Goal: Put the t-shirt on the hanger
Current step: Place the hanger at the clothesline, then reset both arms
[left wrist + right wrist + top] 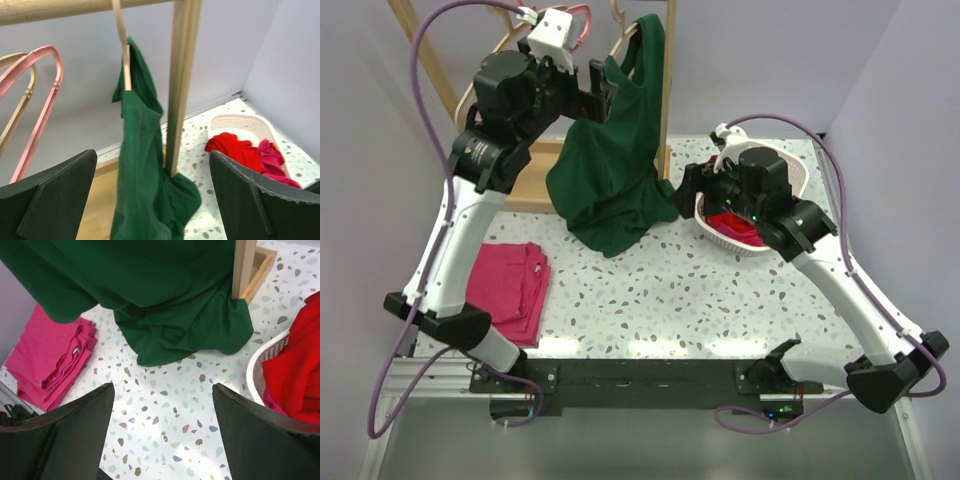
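T-shirt point(610, 170) on hanger point(127, 70), hem pooled at rack post point(182, 85), left gripper point(152, 170) spread, right gripper point(163, 405) spread over table point(165, 390)

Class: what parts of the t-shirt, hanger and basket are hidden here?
Left wrist view: hanger mostly under the t-shirt, its top past the upper edge.
Top view: right arm covers much of the basket.
Right wrist view: upper edge cuts off the t-shirt's top.
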Robot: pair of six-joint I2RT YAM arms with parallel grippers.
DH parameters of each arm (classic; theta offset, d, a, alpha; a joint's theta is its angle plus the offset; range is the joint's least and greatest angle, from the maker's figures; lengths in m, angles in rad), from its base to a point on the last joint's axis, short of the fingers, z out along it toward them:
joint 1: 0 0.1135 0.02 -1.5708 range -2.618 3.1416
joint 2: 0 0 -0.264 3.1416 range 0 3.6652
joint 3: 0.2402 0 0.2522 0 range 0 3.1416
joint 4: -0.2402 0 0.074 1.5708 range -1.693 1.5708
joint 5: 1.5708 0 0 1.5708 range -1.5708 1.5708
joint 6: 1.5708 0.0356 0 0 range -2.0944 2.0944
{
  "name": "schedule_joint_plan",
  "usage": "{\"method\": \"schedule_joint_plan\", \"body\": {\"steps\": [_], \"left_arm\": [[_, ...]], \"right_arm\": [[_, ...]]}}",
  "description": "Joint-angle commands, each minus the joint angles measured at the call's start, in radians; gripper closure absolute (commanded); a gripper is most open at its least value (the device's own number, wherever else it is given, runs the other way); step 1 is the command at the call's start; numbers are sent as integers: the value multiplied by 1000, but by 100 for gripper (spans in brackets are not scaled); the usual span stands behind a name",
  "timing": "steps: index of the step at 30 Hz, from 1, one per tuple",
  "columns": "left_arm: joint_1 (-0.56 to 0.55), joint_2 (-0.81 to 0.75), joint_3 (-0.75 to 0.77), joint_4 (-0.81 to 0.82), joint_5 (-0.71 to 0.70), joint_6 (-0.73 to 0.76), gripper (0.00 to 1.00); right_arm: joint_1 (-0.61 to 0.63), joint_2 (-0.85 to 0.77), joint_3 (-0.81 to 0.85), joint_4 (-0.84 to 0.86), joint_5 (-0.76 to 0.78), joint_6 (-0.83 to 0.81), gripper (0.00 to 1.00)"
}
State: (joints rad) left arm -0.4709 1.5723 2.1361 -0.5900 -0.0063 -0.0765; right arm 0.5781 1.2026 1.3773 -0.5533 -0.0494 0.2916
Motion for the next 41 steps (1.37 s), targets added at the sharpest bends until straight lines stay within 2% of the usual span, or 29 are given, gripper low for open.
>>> {"method": "schedule_joint_plan", "body": {"steps": [1, 2, 6, 12, 13, 19, 27, 33, 41], "left_arm": [[-82, -67, -67, 59, 60, 4, 0], [-162, -67, -73, 53, 5, 18, 0], [-251, -92, -169, 80, -29, -5, 0], [-400, -136, -476, 240, -135, -64, 0], [-429, -144, -564, 263, -165, -78, 0], [-459, -225, -943, 444, -173, -207, 0], [-462, -346, -1289, 571, -259, -344, 0], [-462, -405, -1444, 633, -233, -371, 0], [-462, -440, -1504, 677, -219, -367, 0]], "right_arm": [[8, -61, -38, 33, 86, 6, 13], [8, -72, -49, 36, 127, 11, 10], [8, -119, -122, 32, 244, 38, 1], [6, -251, -283, 30, 410, 90, 1], [6, -267, -306, 27, 424, 109, 1], [6, -419, -510, 47, 461, 213, 1], [8, -491, -672, 99, 451, 274, 1], [6, -471, -713, 79, 451, 277, 1], [6, -508, -739, 70, 457, 276, 1]]}}
